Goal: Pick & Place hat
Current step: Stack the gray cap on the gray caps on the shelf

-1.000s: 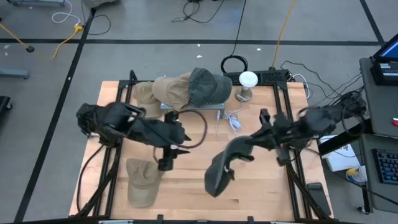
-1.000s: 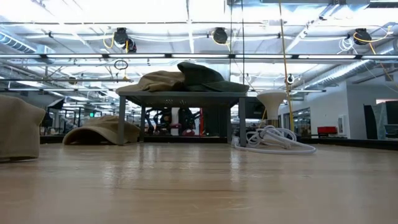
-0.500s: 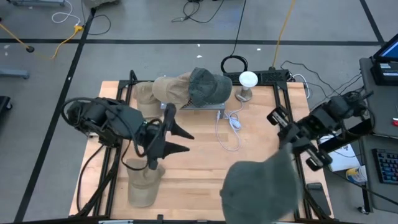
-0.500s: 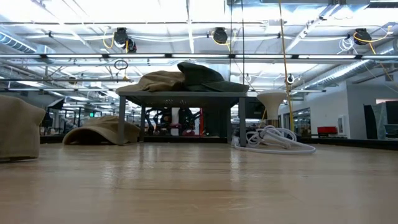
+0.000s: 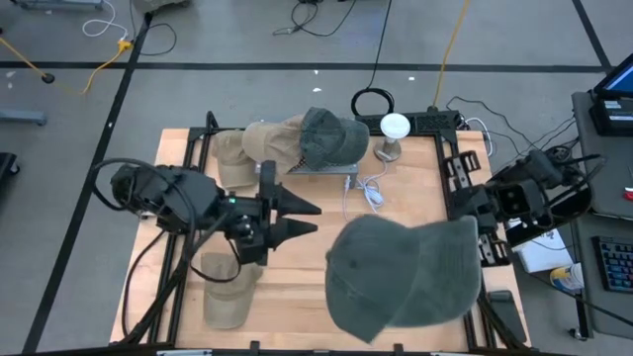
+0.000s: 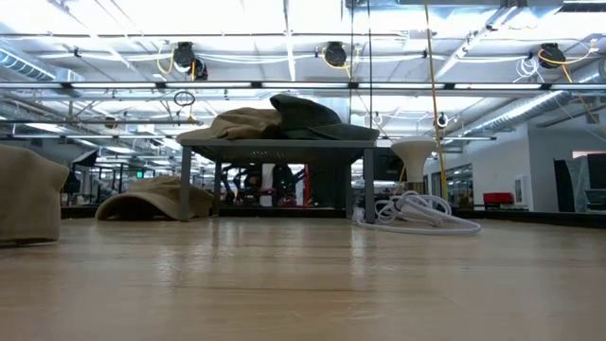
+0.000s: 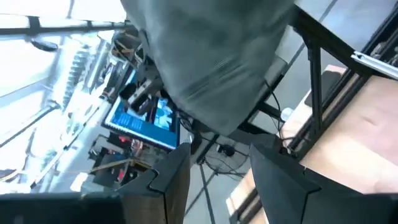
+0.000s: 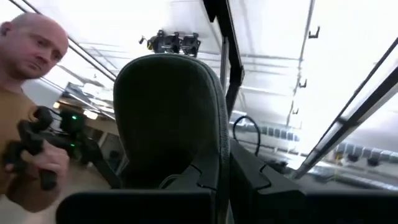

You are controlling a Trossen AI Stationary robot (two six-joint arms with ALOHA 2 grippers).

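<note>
My right gripper (image 8: 219,171) is clamped on the dark green hat (image 5: 406,277), holding it up over the table's (image 5: 307,297) near right part; its crown spreads toward the near left, its long axis running from there to my wrist at the right edge. My left gripper (image 5: 307,218) hangs mid-table, fingers parted around nothing. The raised rack (image 5: 307,166) at the far side carries a tan cap (image 5: 269,140) and a green cap (image 5: 326,133). Another tan cap (image 5: 226,287) lies near left.

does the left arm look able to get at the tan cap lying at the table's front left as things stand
Probably yes: the left tool is open and empty, and the tan fabric cap lies uncovered just beside that arm, with nothing between them.
</note>
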